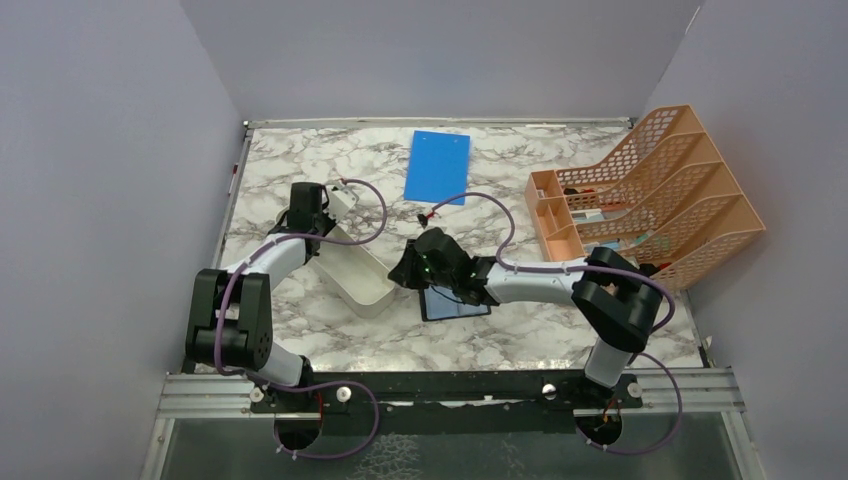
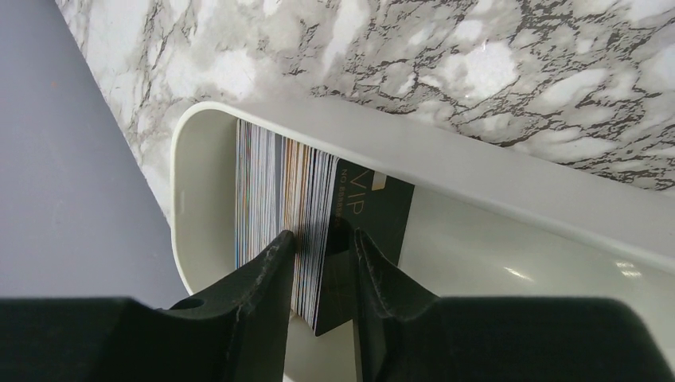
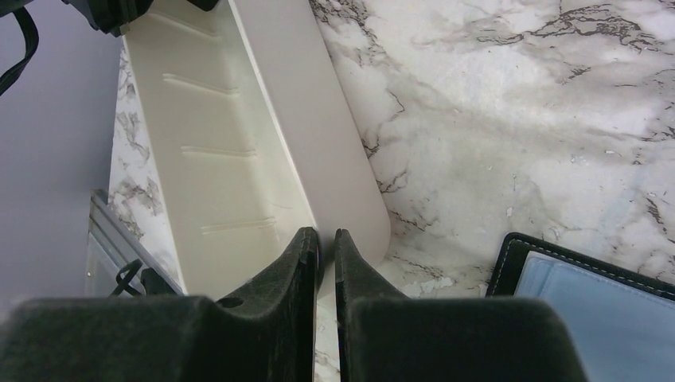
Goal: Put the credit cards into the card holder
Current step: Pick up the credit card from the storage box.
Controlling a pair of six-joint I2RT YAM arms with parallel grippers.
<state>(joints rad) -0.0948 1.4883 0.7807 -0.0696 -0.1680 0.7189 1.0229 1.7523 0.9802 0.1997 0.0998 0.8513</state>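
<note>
Left gripper: lowered into one end of the white tray; its fingers straddle the last few cards of the stack.
Left grasp: cards fill the gap from finger to finger; whether the fingers are pressing them or only flanking them cannot be told from the wrist view.
Credit cards: stand on edge in a tight stack against the tray's rounded end wall; most lie to the left of the left finger; the dark VIP card leans at the end of the stack, partly between the fingers and partly behind the right one.
Right gripper: fingers drawn almost together, the tray's wall pinched between them at its other end, one finger inside and one outside.
Card holder: lies open on the marble table, below and to the right of the right fingertips, just beside the tray; grey-blue lining faces up.
Done: no card shows in the visible part of the holder.
Left: every card, by my judgement; lift one clear of the stack, carry it over, slide it into a pocket; repeat.
</note>
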